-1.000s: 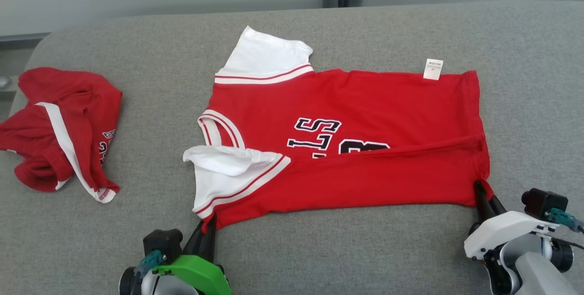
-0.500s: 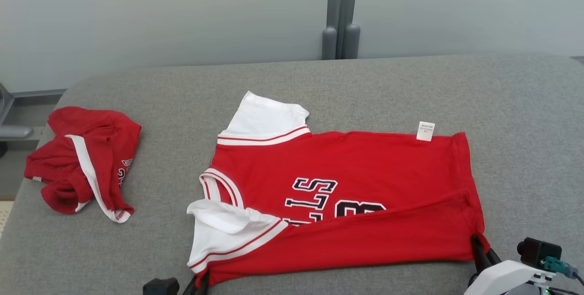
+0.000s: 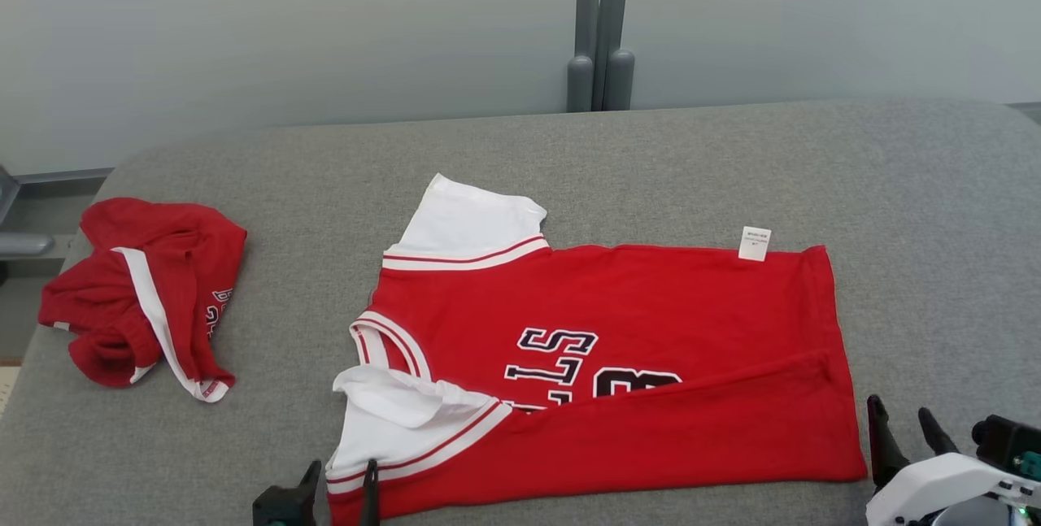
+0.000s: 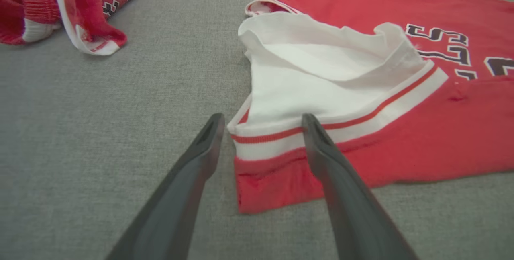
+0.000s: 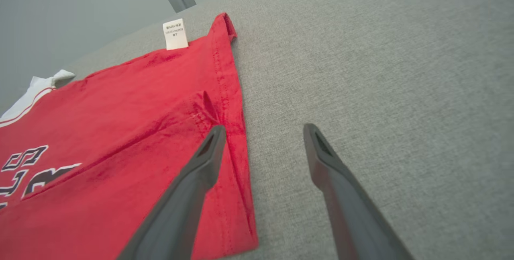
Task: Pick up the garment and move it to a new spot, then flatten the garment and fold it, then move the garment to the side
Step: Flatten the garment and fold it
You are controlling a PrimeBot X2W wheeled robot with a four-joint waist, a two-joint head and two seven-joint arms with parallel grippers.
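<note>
Item: one garment, red jersey tee, spread on the grey padded top, near edge folded up over the print.

I judge it light, limp and prone to sag and crease. I'd pinch it at the hem corner and the sleeve-side corner. My left gripper stands spread, straddling the near sleeve's striped corner and gripping nothing; my right gripper stands spread and empty at the hem corner.

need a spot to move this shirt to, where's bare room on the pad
Widest: right of the garment, to the right edge of the gray pad. Also the far strip behind the garment, and the gap between it and the crumpled red clothing at left. Crowded: the near edge, where the left gripper and right gripper stand open at the garment's corners.
</note>
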